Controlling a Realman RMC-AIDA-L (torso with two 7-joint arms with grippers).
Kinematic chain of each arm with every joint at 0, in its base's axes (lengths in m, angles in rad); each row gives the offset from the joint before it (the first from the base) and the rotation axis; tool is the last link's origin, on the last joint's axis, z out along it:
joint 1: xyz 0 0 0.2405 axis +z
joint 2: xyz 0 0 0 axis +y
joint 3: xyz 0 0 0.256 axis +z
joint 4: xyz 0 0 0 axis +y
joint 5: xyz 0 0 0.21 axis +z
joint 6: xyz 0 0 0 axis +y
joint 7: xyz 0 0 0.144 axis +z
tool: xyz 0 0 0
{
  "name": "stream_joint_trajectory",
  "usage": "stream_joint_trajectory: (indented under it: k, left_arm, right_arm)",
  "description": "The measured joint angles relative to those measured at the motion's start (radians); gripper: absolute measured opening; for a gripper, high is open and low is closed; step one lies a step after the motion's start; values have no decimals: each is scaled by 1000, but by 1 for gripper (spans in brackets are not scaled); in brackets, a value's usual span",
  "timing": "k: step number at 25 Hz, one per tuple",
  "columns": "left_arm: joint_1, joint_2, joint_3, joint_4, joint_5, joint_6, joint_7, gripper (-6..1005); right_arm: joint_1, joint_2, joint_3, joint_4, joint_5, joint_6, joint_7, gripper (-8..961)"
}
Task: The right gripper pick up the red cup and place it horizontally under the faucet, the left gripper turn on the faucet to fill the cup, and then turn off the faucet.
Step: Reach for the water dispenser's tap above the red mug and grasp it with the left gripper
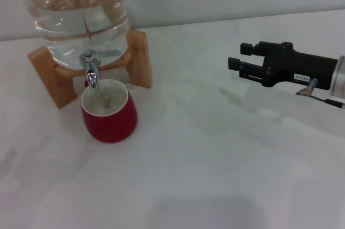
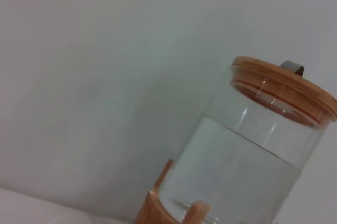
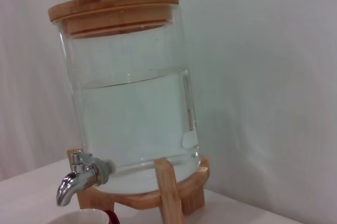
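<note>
Red cup (image 1: 109, 111) upright on white bench (image 1: 215, 175) directly beneath faucet (image 1: 91, 70) spout, right claw (image 1: 240, 56) at 3 o'clock, fingers parted and empty, well apart from cup, open bench between

Glossy red cup (image 1: 109, 116), shiny chrome faucet (image 1: 90, 71), clear glass jar (image 3: 131, 92), smooth wooden stand (image 1: 141, 59).

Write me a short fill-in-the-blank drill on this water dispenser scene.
1. The squat dark-red ceramic cup stands directly under the chrome ____.
2. The clear glass water jar rests on a ____ stand.
3. The black right pincer hovers with its fingers ____.
4. The jar's lid carries a metal ____.

Missing words: faucet; wooden; open; handle
</note>
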Motion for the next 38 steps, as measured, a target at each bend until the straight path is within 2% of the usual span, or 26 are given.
stream_joint_trajectory:
  k: [5,9,14,21,24,28,31,38]
  left_arm:
    - [-39,12,7,89,128,-2,-152,876]
    - [-72,-6,9,246,262,-14,-296,876]
    - [-99,-6,63,429,353,-37,-448,876]
    - [-117,-9,266,747,503,-1,-664,876]
    - [-136,-9,346,849,570,21,-739,876]
    - [-187,-9,466,992,693,33,-806,876]
    - [-208,-8,530,1052,742,46,-820,876]
    - [-238,-7,743,1185,875,97,-790,876]
  right_arm:
    - [0,-5,6,-10,-8,3,11,531]
    - [2,-6,15,-13,-22,3,25,531]
    - [3,4,27,-14,-22,-1,26,531]
    - [-2,12,40,-17,-25,-4,23,531]
    - [1,18,40,-24,-25,-8,19,531]
    - [6,22,40,-37,-26,-18,18,531]
    - [7,23,40,-41,-27,-21,18,531]
    - [6,32,40,-41,-27,-23,18,532]
